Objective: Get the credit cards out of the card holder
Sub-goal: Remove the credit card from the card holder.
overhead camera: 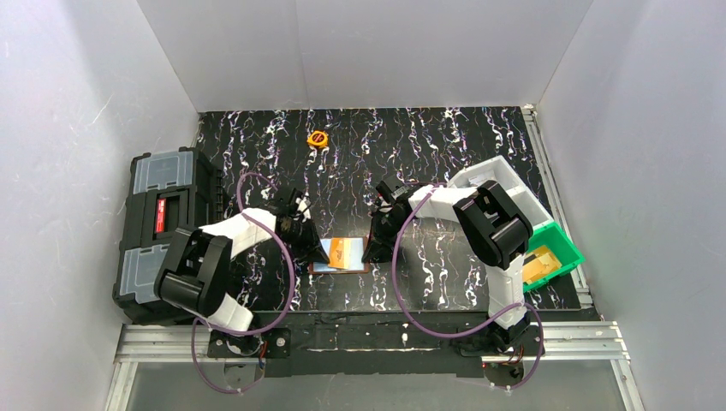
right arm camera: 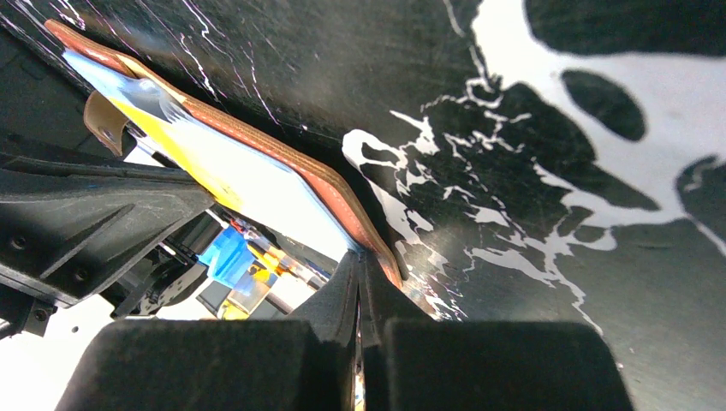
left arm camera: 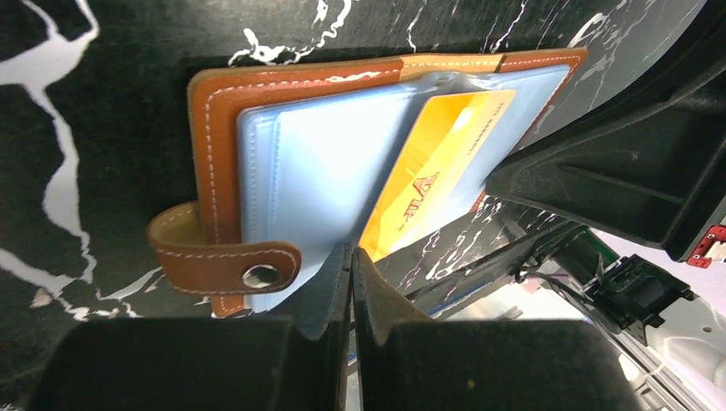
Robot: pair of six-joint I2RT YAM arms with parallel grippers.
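I see both clenched, can't tell if either pinches anything. Left gripper point(left arm camera: 349, 264) tips sit at the glossy blue-grey pocket edge, right gripper point(right arm camera: 360, 264) at the stitched brown leather rim. Card holder point(overhead camera: 342, 257) lies open on the marbled black worktop point(overhead camera: 445, 145) between them, with an orange-yellow card point(left arm camera: 437, 163) slanted in a pocket.

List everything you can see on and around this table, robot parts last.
card holder: one, brown leather, pale blue pockets, open between the grippers
credit card: one seen, orange-yellow, tilted in a pocket
round object: one, orange, table's far side
toolbox: one, black, grey lids, left edge
bin: one, green, right edge
tray: one, white, beyond the bin
table: one, black, white marbling
left gripper: one, black, shut, at the holder's edge
right gripper: one, black, shut, at the holder's corner
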